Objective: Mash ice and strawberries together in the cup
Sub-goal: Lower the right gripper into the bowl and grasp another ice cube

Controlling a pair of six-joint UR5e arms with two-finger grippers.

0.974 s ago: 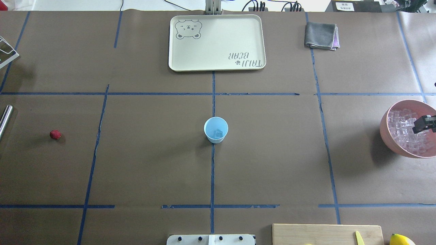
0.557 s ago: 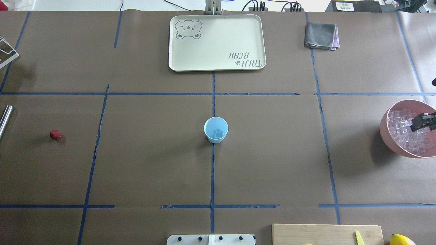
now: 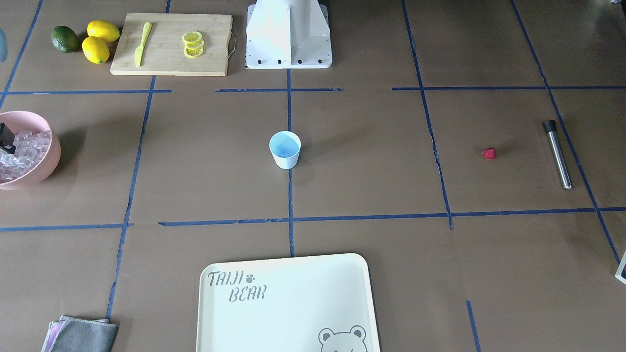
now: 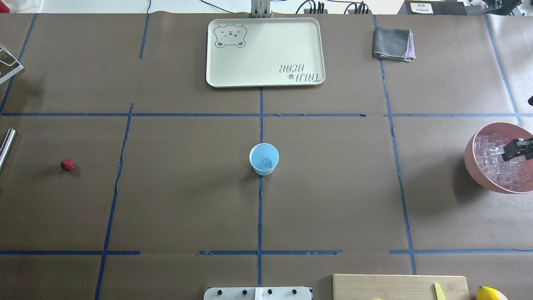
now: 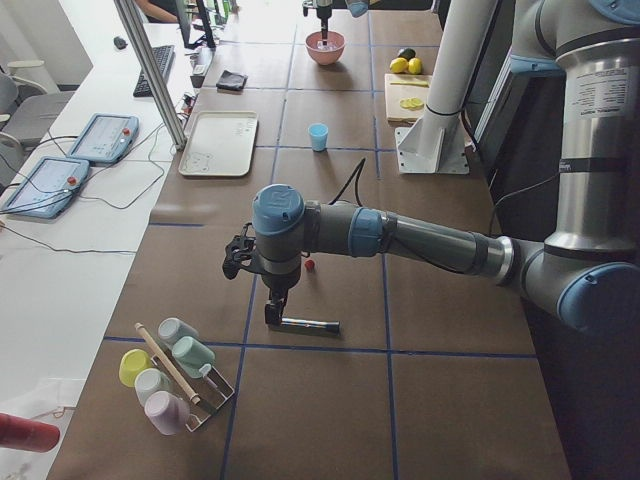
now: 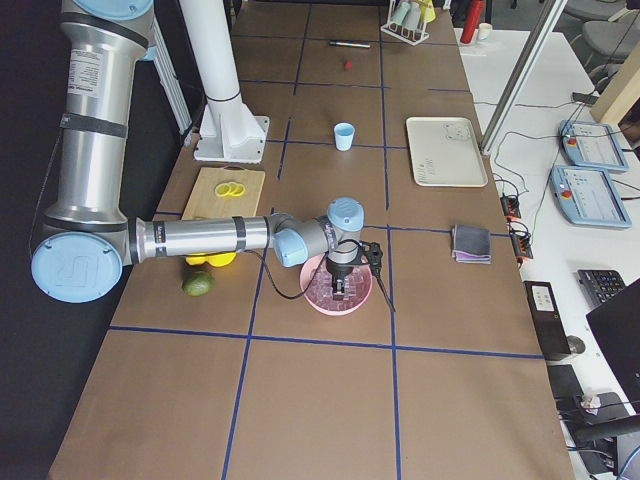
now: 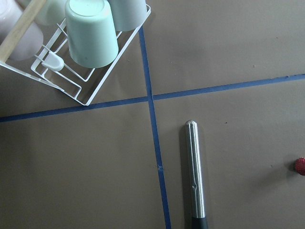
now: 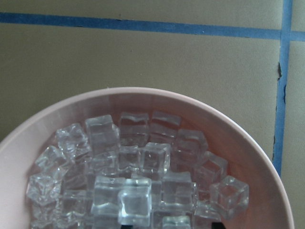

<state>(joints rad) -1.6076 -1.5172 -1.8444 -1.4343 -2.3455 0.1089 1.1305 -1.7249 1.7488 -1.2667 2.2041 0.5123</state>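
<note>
The light is bright and even, falling from above. Beneath my right gripper (image 4: 509,153) the clear glassy ice cubes (image 8: 143,162) sparkle with white glints. Beyond them the brown paper table cover (image 8: 143,57) looks greenish through my wrist camera. The round pink bowl (image 4: 472,166) casts a diffuse shadow to that gripper's left. Below my left wrist, the polished steel rod (image 7: 195,171) carries a narrow glare streak and is in sharp focus.
</note>
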